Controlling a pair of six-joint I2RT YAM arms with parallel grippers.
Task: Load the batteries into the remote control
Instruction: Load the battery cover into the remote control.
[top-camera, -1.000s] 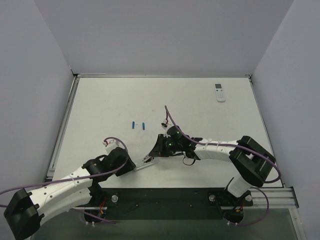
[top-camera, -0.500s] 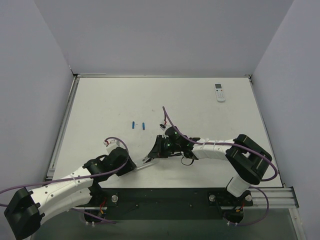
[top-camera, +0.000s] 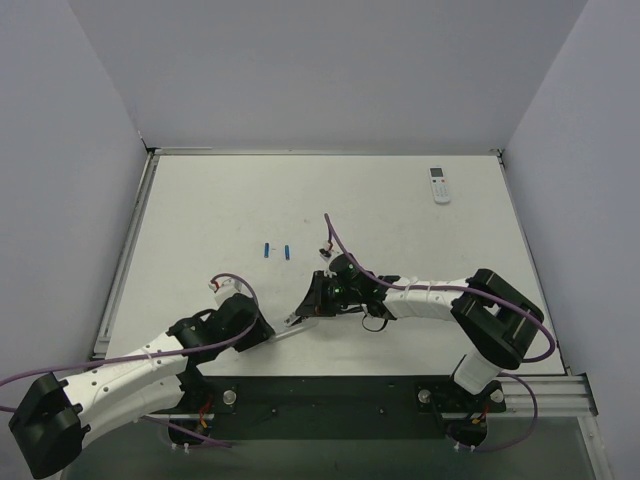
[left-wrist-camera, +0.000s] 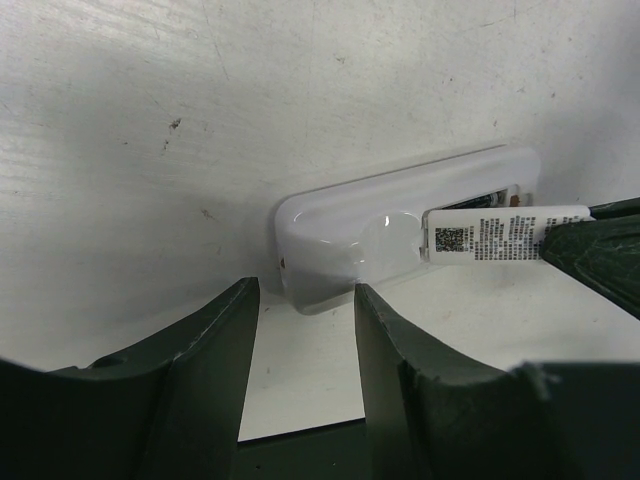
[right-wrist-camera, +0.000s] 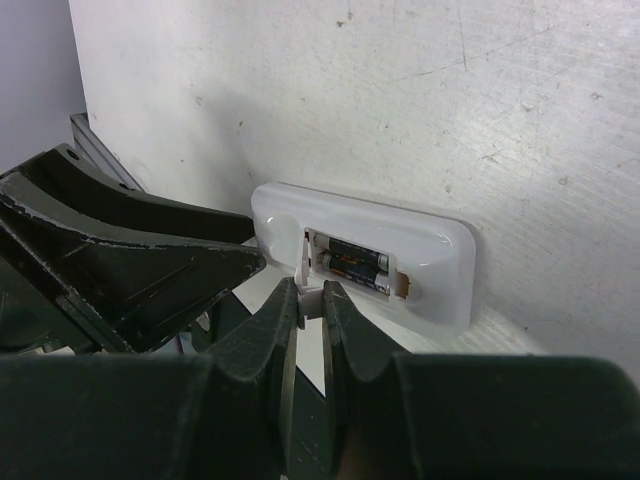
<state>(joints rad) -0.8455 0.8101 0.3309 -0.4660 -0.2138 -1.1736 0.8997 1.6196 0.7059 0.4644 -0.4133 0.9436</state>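
Observation:
The remote control (top-camera: 287, 330) lies back up near the table's front edge, also in the left wrist view (left-wrist-camera: 360, 235) and the right wrist view (right-wrist-camera: 420, 250). Its battery compartment is open, and two dark cells (right-wrist-camera: 358, 263) lie inside. My right gripper (right-wrist-camera: 312, 296) (top-camera: 303, 313) is shut on the white battery cover (right-wrist-camera: 304, 256), which stands raised at the compartment's edge; its labelled side shows in the left wrist view (left-wrist-camera: 500, 233). My left gripper (left-wrist-camera: 305, 300) (top-camera: 266, 336) is open at the remote's rounded end, without touching it. The two blue batteries (top-camera: 267, 249) (top-camera: 287, 251) lie on the table, farther back.
A second white remote (top-camera: 439, 185) with a small screen lies at the back right. The table (top-camera: 400, 220) has grey walls on three sides. A dark rail (top-camera: 330, 395) with both arm bases runs along the near edge.
My right gripper has shifted slightly left and back with the cover in it. The left arm has barely moved.

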